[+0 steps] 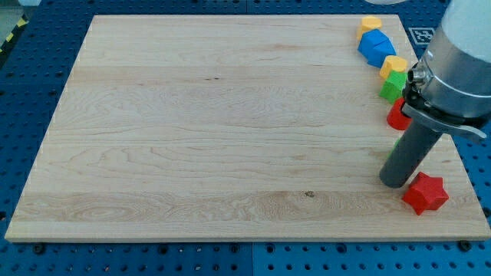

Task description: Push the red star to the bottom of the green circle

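Note:
The red star (426, 193) lies near the board's bottom right corner. My tip (396, 184) rests on the board just left of the star, close to it or touching it. A thin sliver of green (391, 146) shows at the rod's left edge, above the tip. The rod hides the rest of it, so I cannot tell its shape. A green block (393, 87) of unclear shape sits higher up along the right edge.
Along the right edge, from the top: a yellow block (371, 24), a blue block (376, 47), a second yellow block (396, 65), then the green block and a red block (397, 116) partly behind the arm. The wooden board (215, 130) ends just below and right of the star.

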Tool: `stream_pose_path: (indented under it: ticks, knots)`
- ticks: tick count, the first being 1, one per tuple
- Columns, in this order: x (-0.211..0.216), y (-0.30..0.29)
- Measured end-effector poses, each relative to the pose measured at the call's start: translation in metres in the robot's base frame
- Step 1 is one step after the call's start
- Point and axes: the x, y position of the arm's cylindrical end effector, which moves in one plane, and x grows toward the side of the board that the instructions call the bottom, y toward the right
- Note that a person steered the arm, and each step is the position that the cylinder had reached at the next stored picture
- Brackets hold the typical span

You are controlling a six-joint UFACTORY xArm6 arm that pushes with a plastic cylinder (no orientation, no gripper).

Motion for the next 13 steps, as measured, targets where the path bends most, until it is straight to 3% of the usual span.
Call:
stream_pose_path:
  ticks: [3, 4, 6, 7, 9, 11, 13]
  knots:
    - [-0.037, 0.011]
    - [-0.037, -0.010]
    - [0.046, -0.051]
    - [0.067, -0.019]
    - [0.066, 0.037]
    - [0.036, 0.040]
    - [0.037, 0.036]
